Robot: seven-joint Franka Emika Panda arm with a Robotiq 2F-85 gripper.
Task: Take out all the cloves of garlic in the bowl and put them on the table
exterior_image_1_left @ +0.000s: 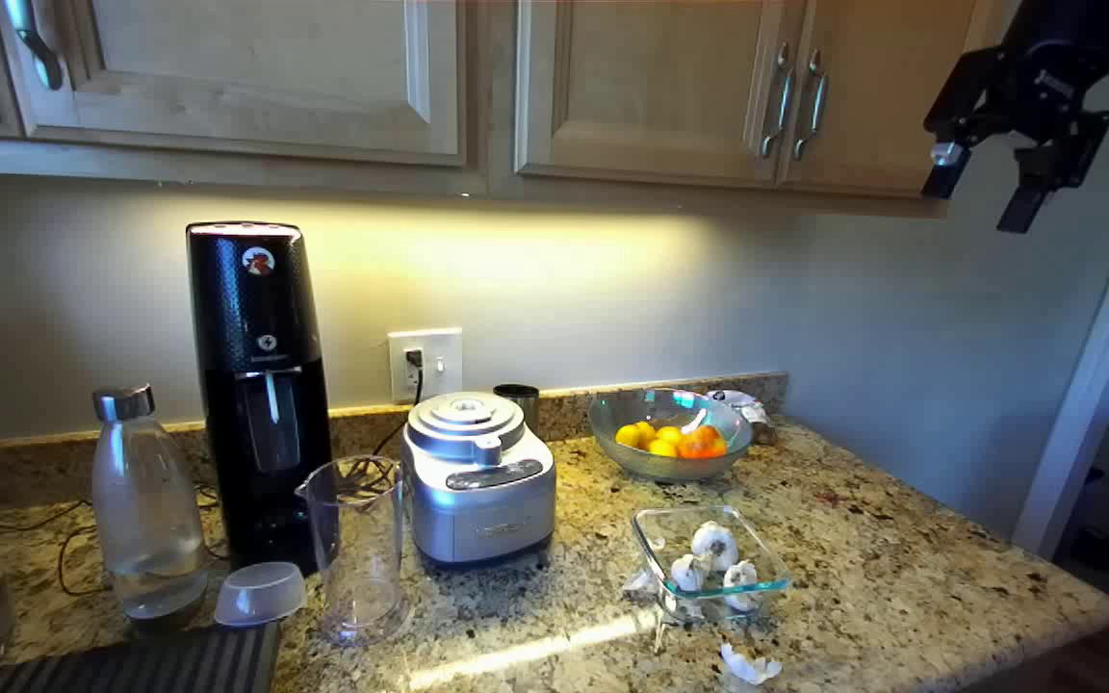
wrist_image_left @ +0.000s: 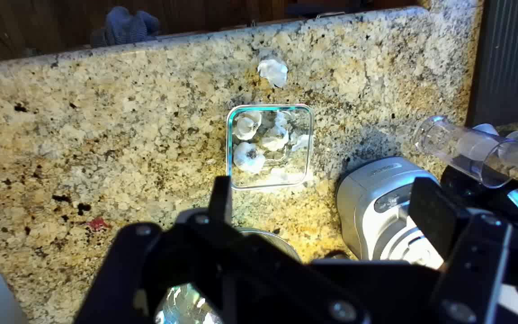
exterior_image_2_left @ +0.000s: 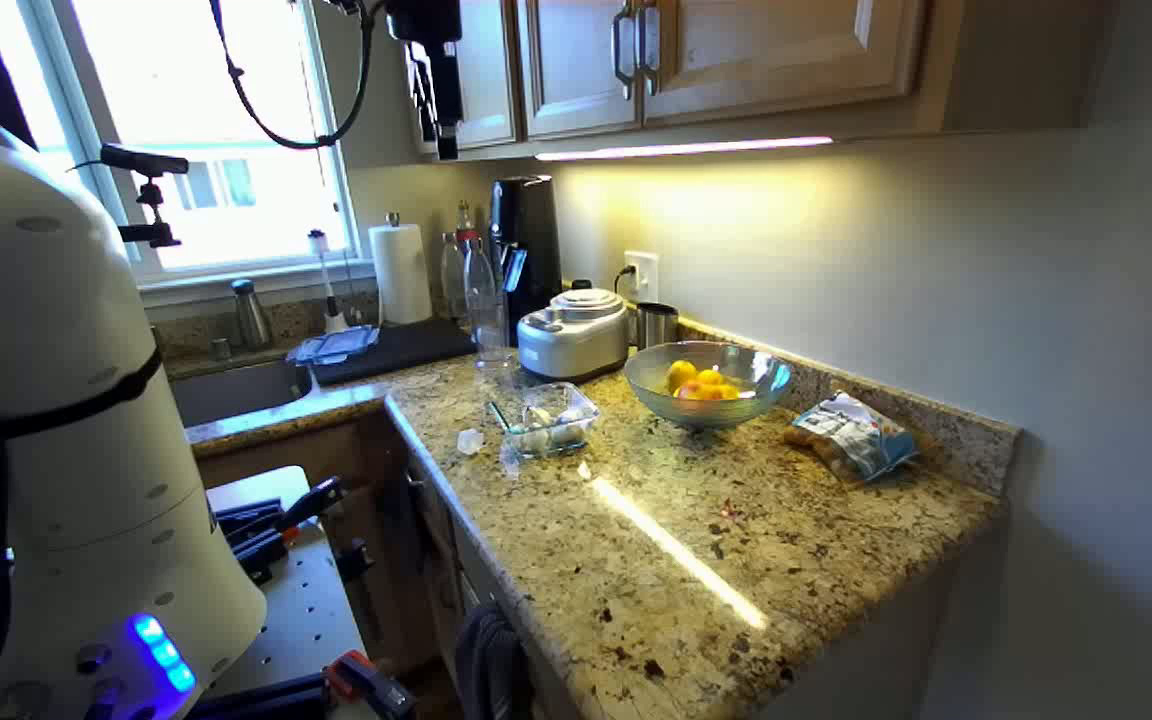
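The small clear glass bowl [exterior_image_1_left: 768,584] with a teal-tinted rim stands on the speckled granite table [exterior_image_1_left: 901,587]. It also shows in an exterior view [exterior_image_2_left: 591,408] and in the wrist view [wrist_image_left: 270,107]. Three whitish garlic heads lie inside it: one [wrist_image_left: 247,126], a second [wrist_image_left: 248,158] and a third [wrist_image_left: 275,137]. In an exterior view they also show as garlic [exterior_image_1_left: 715,545]. My black gripper [exterior_image_1_left: 983,192] is high above the table, well apart from the bowl. In the wrist view my gripper [wrist_image_left: 323,191] has its fingers wide apart with nothing held between them.
Garlic skin [exterior_image_1_left: 750,664] lies beside the bowl. A large fruit bowl [exterior_image_2_left: 701,408] and a silver appliance base [exterior_image_1_left: 482,525] stand nearby. A clear pitcher [exterior_image_1_left: 362,577], a black drink machine [exterior_image_1_left: 256,308] and a snack bag [exterior_image_2_left: 854,440] are around. Cabinets [exterior_image_1_left: 651,106] hang above.
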